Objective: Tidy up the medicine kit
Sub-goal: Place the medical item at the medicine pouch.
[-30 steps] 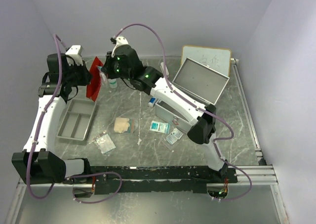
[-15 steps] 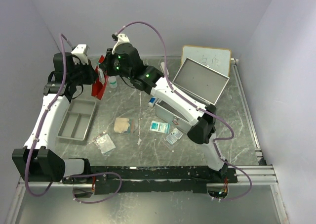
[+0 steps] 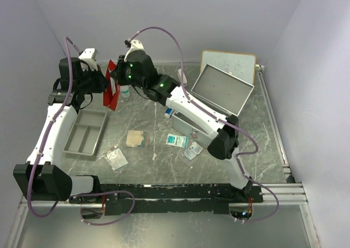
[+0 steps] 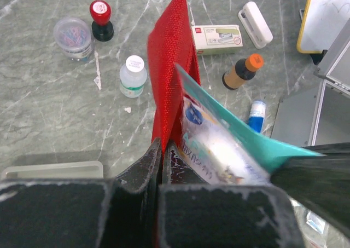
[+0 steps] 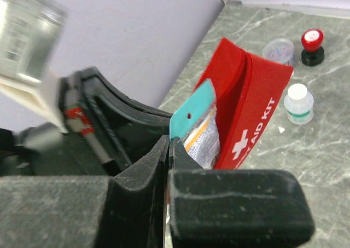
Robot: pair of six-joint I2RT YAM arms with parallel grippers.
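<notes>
Left wrist: packet [image 4: 219, 149] against pouch [image 4: 172, 67] edge (touching)

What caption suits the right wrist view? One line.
Right pincer holds a teal packet partly inside the red first-aid pouch.

One red pouch [image 4: 170, 67], one grey tray [image 3: 85, 132], one white bottle [image 4: 133, 75], one brown bottle [image 4: 240, 73].
</notes>
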